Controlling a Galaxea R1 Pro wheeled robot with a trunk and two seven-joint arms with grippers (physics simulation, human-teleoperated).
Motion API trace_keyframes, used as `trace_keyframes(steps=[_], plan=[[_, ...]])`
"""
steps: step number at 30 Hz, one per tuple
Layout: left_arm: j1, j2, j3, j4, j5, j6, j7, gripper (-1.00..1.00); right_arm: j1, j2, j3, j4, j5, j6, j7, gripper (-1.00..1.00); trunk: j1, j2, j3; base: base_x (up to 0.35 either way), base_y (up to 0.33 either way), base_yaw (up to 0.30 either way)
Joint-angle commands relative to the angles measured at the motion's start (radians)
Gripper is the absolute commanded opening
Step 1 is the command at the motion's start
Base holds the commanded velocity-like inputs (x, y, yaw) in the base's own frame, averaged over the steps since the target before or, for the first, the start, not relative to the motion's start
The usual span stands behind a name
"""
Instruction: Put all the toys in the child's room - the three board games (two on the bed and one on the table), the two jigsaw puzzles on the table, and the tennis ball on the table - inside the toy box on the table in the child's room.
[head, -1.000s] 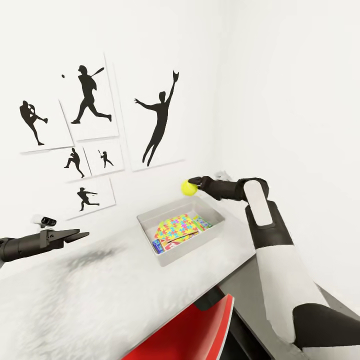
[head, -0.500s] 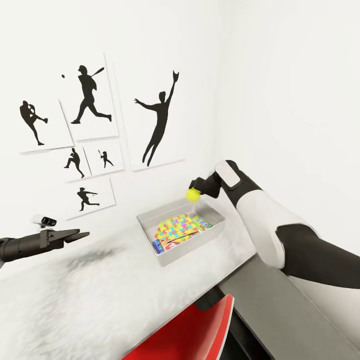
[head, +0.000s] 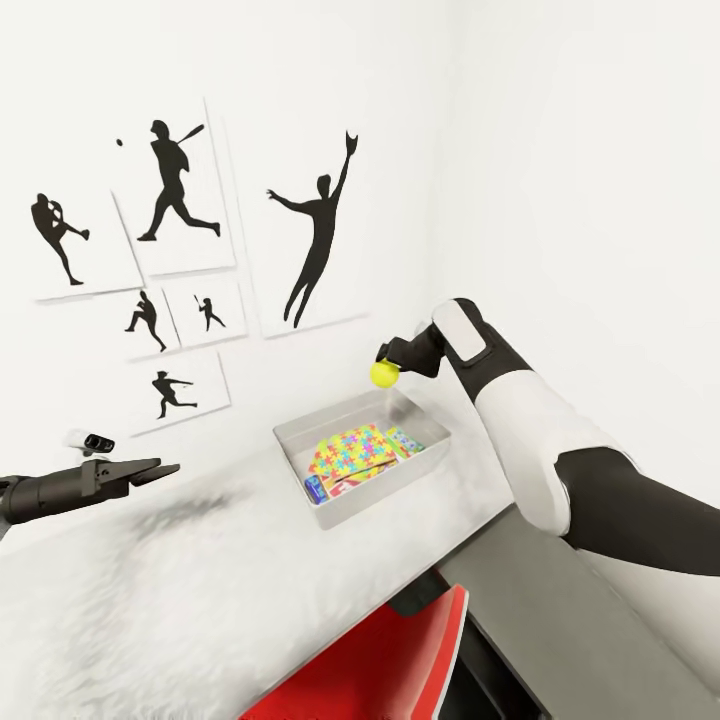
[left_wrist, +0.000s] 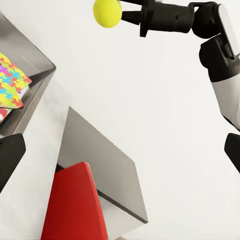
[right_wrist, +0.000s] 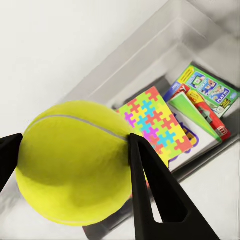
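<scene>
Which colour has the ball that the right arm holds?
The tennis ball is yellow-green with a thin pale seam, seen best in the right wrist view.

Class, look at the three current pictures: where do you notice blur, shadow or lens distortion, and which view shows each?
Head view: wall posters lean outward, a wide-angle stretch; a soft dark shadow lies on the table. Right wrist view: the tennis ball, held in the right end effector, looms large with a shaded underside; the toy box behind is slightly soft. Left wrist view: even light, crisp edges on the red chair.
</scene>
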Motion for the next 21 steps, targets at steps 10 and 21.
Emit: trace_keyframes(steps=[10,21], plan=[[-0.016,-0.004,-0.001,-0.036,0.007,0.038,-0.003,1.00,-0.001,0.000,0.022,0.000,0.020,-0.002,-0.012,-1.00,0.001,-0.002,-0.019,0.000,0.000,0.000],[-0.203,-0.084,-0.005,-0.410,0.003,0.213,-0.003,1.00,-0.003,0.000,0.026,-0.004,0.026,-0.004,-0.013,-1.00,0.001,-0.002,-0.037,0.000,0.000,0.000]])
